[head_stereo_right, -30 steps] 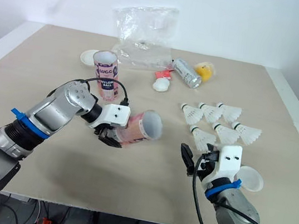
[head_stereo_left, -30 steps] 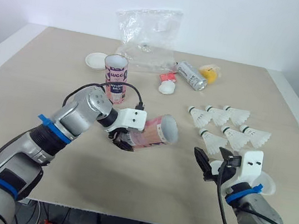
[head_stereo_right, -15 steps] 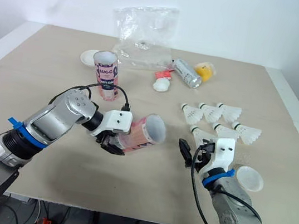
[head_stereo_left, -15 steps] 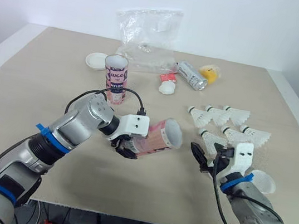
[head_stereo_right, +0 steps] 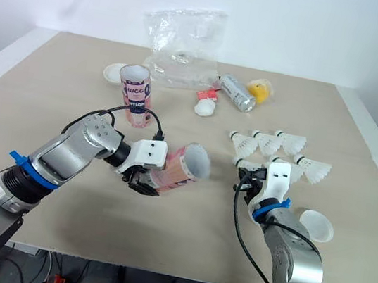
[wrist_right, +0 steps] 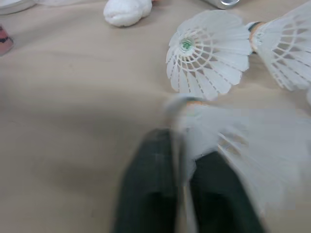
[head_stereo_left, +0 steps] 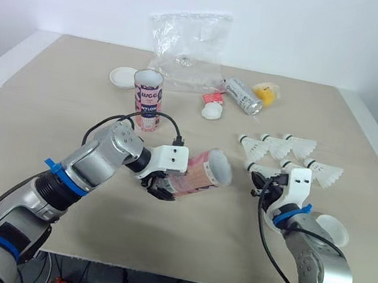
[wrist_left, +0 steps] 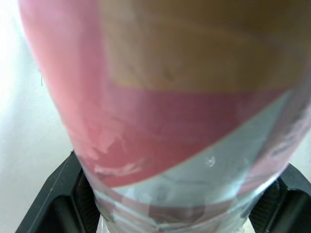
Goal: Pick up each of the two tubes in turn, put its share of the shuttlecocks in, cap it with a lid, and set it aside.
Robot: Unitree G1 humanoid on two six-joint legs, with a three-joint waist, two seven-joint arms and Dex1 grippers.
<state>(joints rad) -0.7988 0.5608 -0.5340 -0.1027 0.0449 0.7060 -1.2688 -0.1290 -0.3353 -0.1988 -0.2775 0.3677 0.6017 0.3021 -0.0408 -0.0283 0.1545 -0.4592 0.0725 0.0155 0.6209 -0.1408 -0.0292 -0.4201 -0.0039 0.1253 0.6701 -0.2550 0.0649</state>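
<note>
Pink tube (head_stereo_left: pixel 198 174) is clamped across its body by the left tool (head_stereo_left: pixel 160 188), whose black fingers (wrist_left: pixel 48 204) press on opposite sides of the tube wall. The tube appears held clear of the surface (head_stereo_left: pixel 46 99) and tilted. Its long axis runs left to right, and its open mouth is turned toward the robot's right and slightly upward. A second tube (head_stereo_left: pixel 146 97) stands upright farther back, near a white lid (head_stereo_left: pixel 122 76). To the right of the open mouth, across a short stretch of bare surface, the right tool (wrist_right: pixel 182 141) sits low at the near edge of the shuttlecock group (head_stereo_left: pixel 294 154). Its fingers are drawn close together with the thin white skirt of the nearest shuttlecock (wrist_right: pixel 228 141) between them. This reads as a grip on that shuttlecock, though blur limits certainty. The right arm is therefore the one placed for loading. The shuttlecock should travel leftward along the tube's axis, cork end leading, into the mouth. Another lid (head_stereo_left: pixel 333 230) lies on the surface to the right of the right tool.
</note>
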